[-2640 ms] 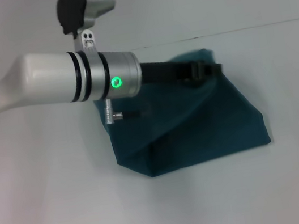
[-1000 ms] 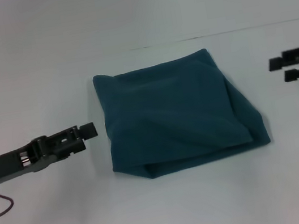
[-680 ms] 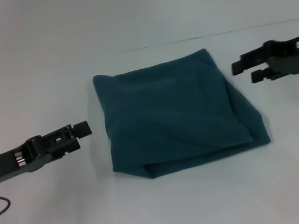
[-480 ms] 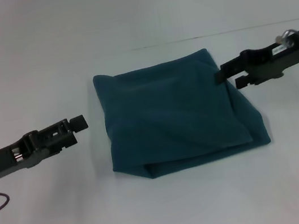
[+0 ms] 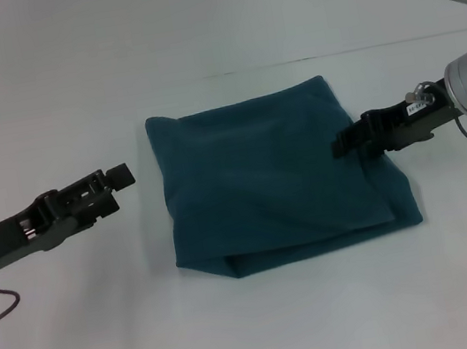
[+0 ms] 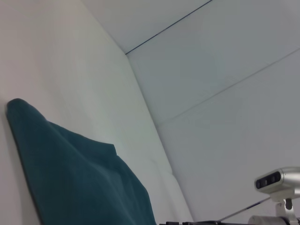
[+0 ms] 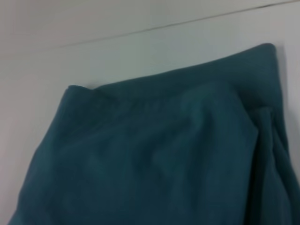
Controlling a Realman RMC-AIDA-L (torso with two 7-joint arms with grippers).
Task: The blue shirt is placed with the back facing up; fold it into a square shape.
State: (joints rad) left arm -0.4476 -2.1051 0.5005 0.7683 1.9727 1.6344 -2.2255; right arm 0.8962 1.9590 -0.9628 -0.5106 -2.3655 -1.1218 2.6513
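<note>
The blue shirt (image 5: 270, 177) lies folded into a rough square in the middle of the white table, plain side up, with a loose fold along its near edge. My right gripper (image 5: 340, 143) is open, low over the shirt's right edge, and reaches in from the right. My left gripper (image 5: 120, 176) hovers just left of the shirt, apart from it. The left wrist view shows the shirt's (image 6: 70, 178) edge on the table. Teal fabric of the shirt (image 7: 154, 154) fills most of the right wrist view, seen up close.
The white table (image 5: 267, 321) spreads out on all sides of the shirt. Its far edge meets a pale wall (image 5: 207, 18). A thin cable (image 5: 0, 307) hangs from my left arm at the near left.
My left arm let go of the shirt and drew back to the left. My right gripper came in from the right and now sits lower, over the shirt's right edge.
</note>
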